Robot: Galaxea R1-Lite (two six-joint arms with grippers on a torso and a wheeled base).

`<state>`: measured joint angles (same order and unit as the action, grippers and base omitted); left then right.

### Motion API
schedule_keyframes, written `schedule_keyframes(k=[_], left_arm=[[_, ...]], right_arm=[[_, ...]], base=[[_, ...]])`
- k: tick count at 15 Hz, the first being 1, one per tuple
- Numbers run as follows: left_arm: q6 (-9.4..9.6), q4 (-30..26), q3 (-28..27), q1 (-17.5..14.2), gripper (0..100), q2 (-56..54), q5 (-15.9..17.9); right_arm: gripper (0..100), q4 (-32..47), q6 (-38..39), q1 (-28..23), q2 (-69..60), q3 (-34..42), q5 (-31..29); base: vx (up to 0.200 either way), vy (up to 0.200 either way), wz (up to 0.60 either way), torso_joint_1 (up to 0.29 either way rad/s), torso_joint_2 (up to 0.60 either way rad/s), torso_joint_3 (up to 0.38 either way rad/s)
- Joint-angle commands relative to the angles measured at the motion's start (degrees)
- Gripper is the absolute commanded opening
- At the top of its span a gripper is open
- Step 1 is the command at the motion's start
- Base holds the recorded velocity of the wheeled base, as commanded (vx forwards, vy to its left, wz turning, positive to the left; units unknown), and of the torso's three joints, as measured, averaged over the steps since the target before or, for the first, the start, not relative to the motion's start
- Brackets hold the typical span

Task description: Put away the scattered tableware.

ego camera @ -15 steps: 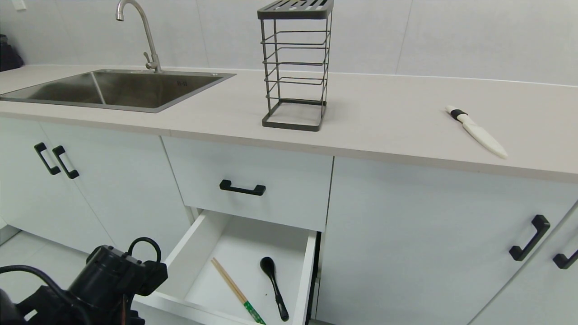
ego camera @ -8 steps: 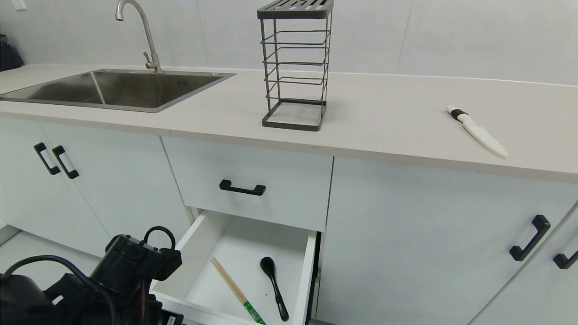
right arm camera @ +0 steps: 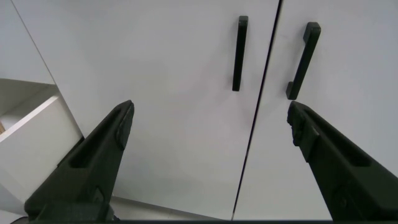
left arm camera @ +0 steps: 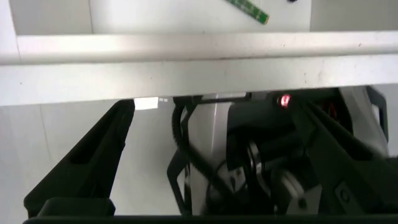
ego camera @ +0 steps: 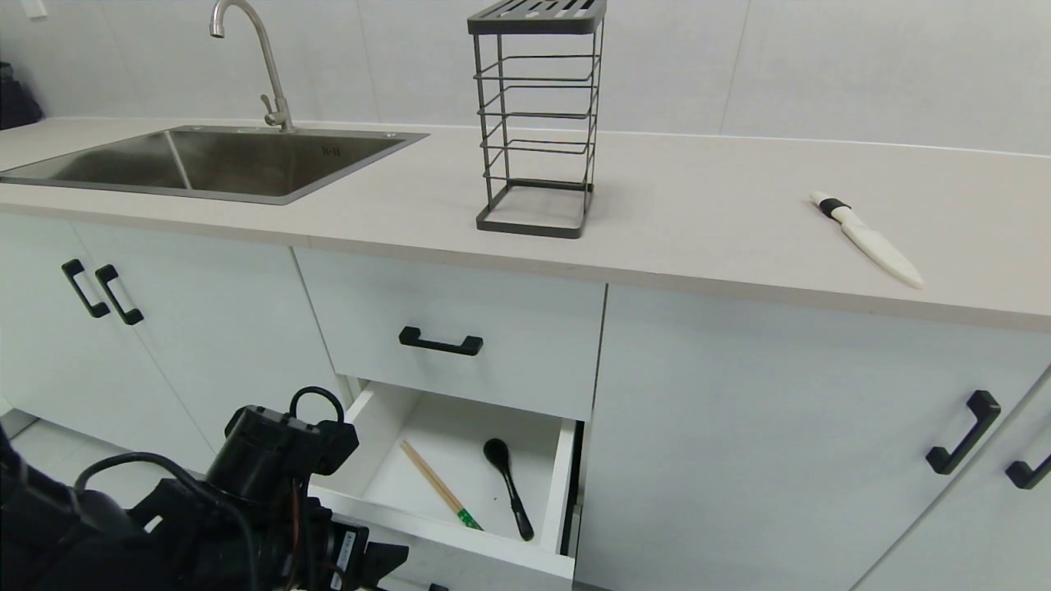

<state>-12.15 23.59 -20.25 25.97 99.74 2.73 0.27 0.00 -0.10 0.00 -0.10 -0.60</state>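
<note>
the countertop (ego camera: pixel 698 213) runs wide above both my arms, with the sink (ego camera: pixel 213 160) set in it at my left, a tall wire knife rack (ego camera: pixel 538 123) near its middle, and the white knife (ego camera: pixel 869 240) lying flat well off to my right. the knife's long axis slants from the black-banded handle at the back to the tip nearer the counter's front edge. below the counter the lower drawer (ego camera: pixel 460 552) stands part open, and i judge my next move turns on this: its front panel lies straight ahead of my left gripper (left arm camera: pixel 205 168), broadside across the jaws, so a push along the drawer's slide would shut it. those jaws are spread wide with nothing between them; i cannot tell if a finger touches the panel. my left arm is plainly the nearer one to it. my right gripper (right arm camera: pixel 208 162) hangs low too, jaws wide and empty, facing the white cabinet doors (right arm camera: pixel 155 93) with two upright black handles (right arm camera: pixel 239 53), beside the drawer and below the knife, so i judge that arm the nearer to the knife. inside the drawer a black spoon (ego camera: pixel 509 491) and a pair of chopsticks (ego camera: pixel 439 484) lie near each other but apart, both running roughly front to back. white tiled wall behind, white cabinet fronts all along.
</note>
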Motion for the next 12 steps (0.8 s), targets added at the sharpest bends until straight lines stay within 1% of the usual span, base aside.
schedule_keyframes(k=[1,5,6,8,11,12], left_arm=[[-0.06,2.4,-0.4,-0.2,100,4.0,0.0],[0.03,11.0,-2.4,-0.4,100,10.7,0.0],[0.29,12.9,-3.0,-0.4,100,12.1,-0.1],[2.05,17.3,-4.2,-0.9,100,15.0,-0.1],[2.31,25.4,-4.6,-0.9,100,19.7,-0.1],[2.31,27.0,-4.8,-1.0,100,20.7,-0.1]], right_arm=[[100,0.0,0.0,0.0,0.1,0.0,0.0],[100,0.0,0.0,0.0,0.1,0.0,0.0],[100,0.0,0.0,0.0,0.1,0.0,0.0],[100,0.0,0.0,0.0,0.1,0.0,0.0],[100,0.0,0.0,0.0,0.1,0.0,0.0],[100,0.0,0.0,0.0,0.1,0.0,0.0]], base=[[0.0,0.0,0.0,0.0,0.0,0.0],[0.0,0.0,0.0,0.0,0.0,0.0],[0.0,0.0,0.0,0.0,0.0,0.0],[0.0,0.0,0.0,0.0,0.0,0.0],[0.0,0.0,0.0,0.0,0.0,0.0],[0.0,0.0,0.0,0.0,0.0,0.0]])
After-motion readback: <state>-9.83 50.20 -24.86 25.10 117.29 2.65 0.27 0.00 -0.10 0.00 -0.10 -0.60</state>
